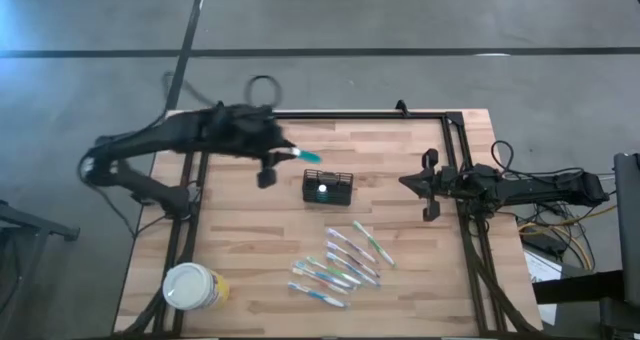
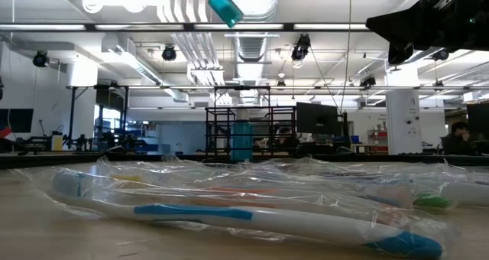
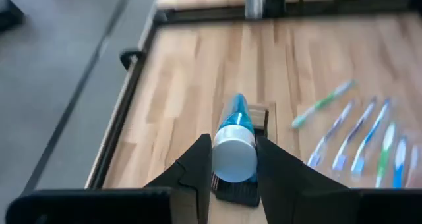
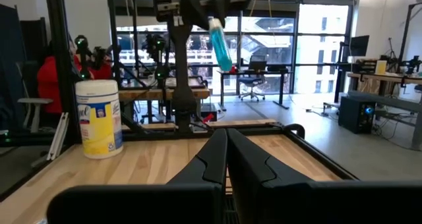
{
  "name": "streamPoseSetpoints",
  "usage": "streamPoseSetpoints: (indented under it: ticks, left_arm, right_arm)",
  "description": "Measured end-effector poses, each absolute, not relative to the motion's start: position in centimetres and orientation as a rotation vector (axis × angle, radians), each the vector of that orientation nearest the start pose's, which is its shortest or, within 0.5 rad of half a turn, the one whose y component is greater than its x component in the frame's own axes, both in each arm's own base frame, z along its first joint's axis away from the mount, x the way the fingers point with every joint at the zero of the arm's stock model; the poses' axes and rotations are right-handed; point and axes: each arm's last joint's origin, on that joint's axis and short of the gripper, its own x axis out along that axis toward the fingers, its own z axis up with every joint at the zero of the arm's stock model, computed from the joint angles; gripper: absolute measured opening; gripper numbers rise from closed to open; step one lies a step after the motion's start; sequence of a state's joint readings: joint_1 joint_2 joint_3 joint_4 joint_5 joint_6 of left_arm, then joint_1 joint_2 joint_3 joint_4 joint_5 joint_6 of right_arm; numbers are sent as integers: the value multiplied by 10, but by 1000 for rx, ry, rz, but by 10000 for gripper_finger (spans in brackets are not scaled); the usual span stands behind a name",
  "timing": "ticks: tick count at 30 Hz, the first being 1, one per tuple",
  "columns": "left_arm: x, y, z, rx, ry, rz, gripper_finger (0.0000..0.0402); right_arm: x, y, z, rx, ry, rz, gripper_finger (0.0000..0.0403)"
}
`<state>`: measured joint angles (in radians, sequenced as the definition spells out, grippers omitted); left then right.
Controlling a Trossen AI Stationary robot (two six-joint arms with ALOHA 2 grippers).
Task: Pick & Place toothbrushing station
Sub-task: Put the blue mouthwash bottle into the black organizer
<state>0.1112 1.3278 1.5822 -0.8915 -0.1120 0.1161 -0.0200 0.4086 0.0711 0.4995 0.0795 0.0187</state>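
My left gripper (image 1: pixel 283 158) is shut on a blue tube with a white cap (image 3: pixel 235 128), held in the air just left of and above the black wire-mesh basket (image 1: pixel 328 187). The basket stands on its base at the table's middle and shows dark under the tube in the left wrist view (image 3: pixel 232 191). The tube also shows in the low view (image 2: pixel 224 4) and the right wrist view (image 4: pixel 219 43). My right gripper (image 1: pixel 428 185) is shut and empty at the table's right side; its own view shows the fingers together (image 4: pixel 226 155). My left gripper pinches the tube at its white cap end (image 3: pixel 234 159) between its two fingers (image 3: pixel 198 168). The fingers lie along the tube and slant down from the table's left. The blue body (image 1: pixel 308 156) sticks out past the fingertips toward the basket, tilted downward and lifted clear.
Several wrapped toothbrushes (image 1: pixel 340 265) lie in a loose row on the table near of the basket and fill the low view's foreground (image 2: pixel 229 210). A round white-lidded yellowish tub (image 1: pixel 190 285) stands at the near left corner. A dark frame rail (image 1: pixel 460 150) runs along the table's edges.
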Motion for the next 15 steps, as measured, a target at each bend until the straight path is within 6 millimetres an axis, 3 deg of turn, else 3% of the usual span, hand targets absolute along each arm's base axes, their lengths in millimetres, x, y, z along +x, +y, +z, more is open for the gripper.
streamPoseSetpoints:
  ticks: [8, 15]
  left_arm:
    - [334, 40, 394, 156, 875, 108, 94]
    - [369, 43, 366, 176, 1023, 53, 94]
  right_arm:
    - [124, -5, 197, 20, -138, -98, 8]
    - [124, -5, 197, 15, -138, -99, 8]
